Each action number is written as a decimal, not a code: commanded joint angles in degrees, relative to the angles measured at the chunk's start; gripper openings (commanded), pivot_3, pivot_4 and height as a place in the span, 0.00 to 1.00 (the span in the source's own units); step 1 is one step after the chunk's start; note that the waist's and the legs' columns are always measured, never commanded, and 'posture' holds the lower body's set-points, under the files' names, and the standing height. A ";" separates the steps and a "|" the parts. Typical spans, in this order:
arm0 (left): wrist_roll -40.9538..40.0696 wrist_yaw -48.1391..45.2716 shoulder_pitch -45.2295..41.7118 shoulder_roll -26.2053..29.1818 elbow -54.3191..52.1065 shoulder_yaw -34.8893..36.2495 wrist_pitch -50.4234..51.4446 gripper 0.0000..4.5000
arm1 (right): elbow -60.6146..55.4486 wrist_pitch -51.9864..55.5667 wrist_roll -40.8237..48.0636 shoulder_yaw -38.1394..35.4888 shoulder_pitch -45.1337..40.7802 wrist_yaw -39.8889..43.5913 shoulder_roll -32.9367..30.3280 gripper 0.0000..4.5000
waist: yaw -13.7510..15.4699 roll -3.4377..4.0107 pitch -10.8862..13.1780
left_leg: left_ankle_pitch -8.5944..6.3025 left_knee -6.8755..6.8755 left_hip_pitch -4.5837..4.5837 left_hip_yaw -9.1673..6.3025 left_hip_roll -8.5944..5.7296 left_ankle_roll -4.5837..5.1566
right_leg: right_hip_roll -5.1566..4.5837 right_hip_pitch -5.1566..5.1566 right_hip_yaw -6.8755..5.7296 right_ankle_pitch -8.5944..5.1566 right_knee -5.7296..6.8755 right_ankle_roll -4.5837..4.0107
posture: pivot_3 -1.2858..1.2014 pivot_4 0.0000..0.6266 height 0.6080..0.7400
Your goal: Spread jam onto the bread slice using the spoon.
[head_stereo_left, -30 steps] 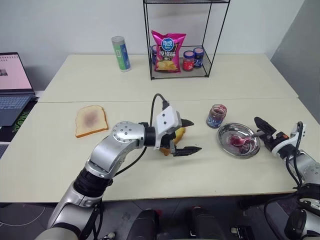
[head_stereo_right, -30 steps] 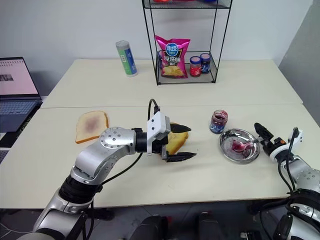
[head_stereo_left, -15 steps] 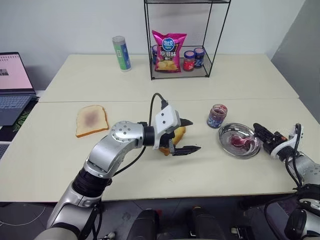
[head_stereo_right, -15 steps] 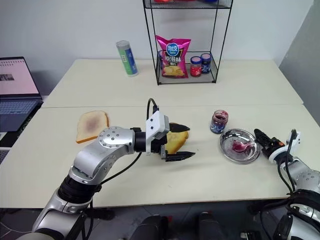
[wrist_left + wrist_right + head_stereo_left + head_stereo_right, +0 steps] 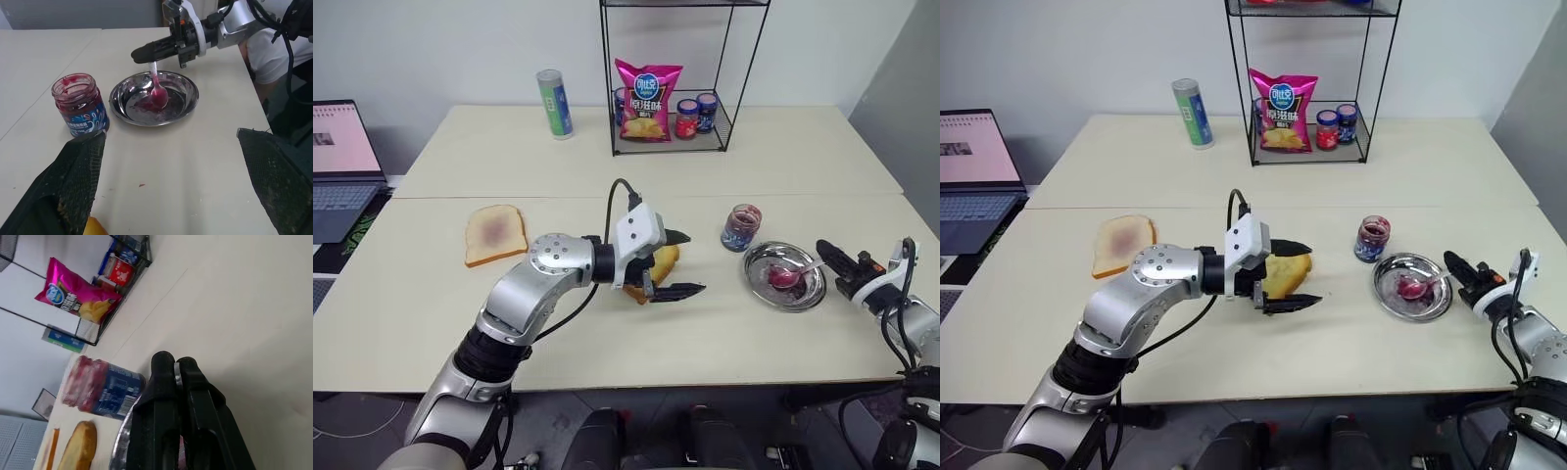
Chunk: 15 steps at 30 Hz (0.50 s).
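The bread slice (image 5: 658, 264), golden with a brown crust, lies beneath the wide-set fingers of my left gripper (image 5: 690, 262) at the table's middle, on the surface. The jam shows dark red-purple in a small clear jar (image 5: 740, 227) to the right, and the jar (image 5: 78, 105) also appears in the left wrist view. Beside it lies a round steel plate (image 5: 806, 293) smeared with jam. My right gripper (image 5: 824, 251) reaches in from the plate's right edge. It is shut on the handle of the spoon (image 5: 157, 90), whose jam-coated bowl hangs low over the plate (image 5: 188, 95).
A paler slice with a purplish stain (image 5: 494, 235) lies at the left. At the back stands a wire rack (image 5: 610, 117) with a pink crisp bag (image 5: 649, 98) and lidded jars (image 5: 695, 116). A green-blue can (image 5: 554, 103) stands left of the rack. A laptop (image 5: 342, 162) sits at the far left.
My right gripper has closed on the spoon's handle and risen a little with it. The left arm and the bread slice have kept still.
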 commanded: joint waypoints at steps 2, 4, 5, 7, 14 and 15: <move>-3.25 3.54 2.17 -1.88 -1.19 6.34 0.45 1.00 | -14.93 0.41 7.58 -1.84 -6.83 -8.96 1.89 0.01 | -0.45 0.13 0.08 | 0.00 -0.01 0.01 0.02 0.05 0.00 | -0.01 -0.02 0.01 0.00 0.03 0.00 | 0.52 0.24 1.00; -2.89 5.54 3.10 -3.10 -0.76 7.24 -0.10 1.00 | -16.70 -2.12 5.67 -0.47 -10.24 -12.21 2.16 0.01 | -0.43 0.14 0.08 | 0.00 0.00 0.02 0.01 0.05 0.00 | 0.00 -0.03 0.00 0.01 0.04 0.00 | 0.52 0.24 1.00; -2.78 6.78 3.23 -4.04 -0.17 7.74 -0.33 1.00 | -17.04 -3.29 4.07 0.89 -11.87 -12.89 1.99 0.01 | -0.33 0.14 0.08 | 0.00 0.00 0.01 -0.05 0.04 0.00 | 0.00 -0.01 -0.01 0.01 0.03 0.00 | 0.52 0.24 1.00; -2.22 8.59 3.05 -5.62 0.95 8.11 -0.89 1.00 | -17.19 -5.09 1.37 3.81 -14.65 -13.32 1.73 0.01 | -0.06 0.14 0.09 | 0.00 0.00 -0.01 -0.08 0.01 0.00 | 0.00 -0.01 -0.03 0.00 0.00 0.00 | 0.52 0.24 1.00; -1.28 10.99 1.65 -8.86 1.62 6.78 -1.26 1.00 | -15.31 -11.97 -8.24 14.98 -20.41 -9.10 1.71 0.01 | 0.25 0.14 0.09 | 0.00 0.01 -0.15 -0.16 -0.13 0.00 | 0.00 -0.04 -0.03 0.04 -0.04 -0.05 | 0.52 0.24 1.00; -0.92 11.02 1.54 -8.97 1.60 6.31 -1.43 1.00 | -14.97 -13.44 -10.39 17.25 -20.37 -7.64 1.51 0.01 | 0.23 0.14 0.09 | 0.00 0.01 -0.14 -0.17 -0.13 0.00 | 0.00 -0.04 -0.03 0.05 -0.03 -0.07 | 0.52 0.24 1.00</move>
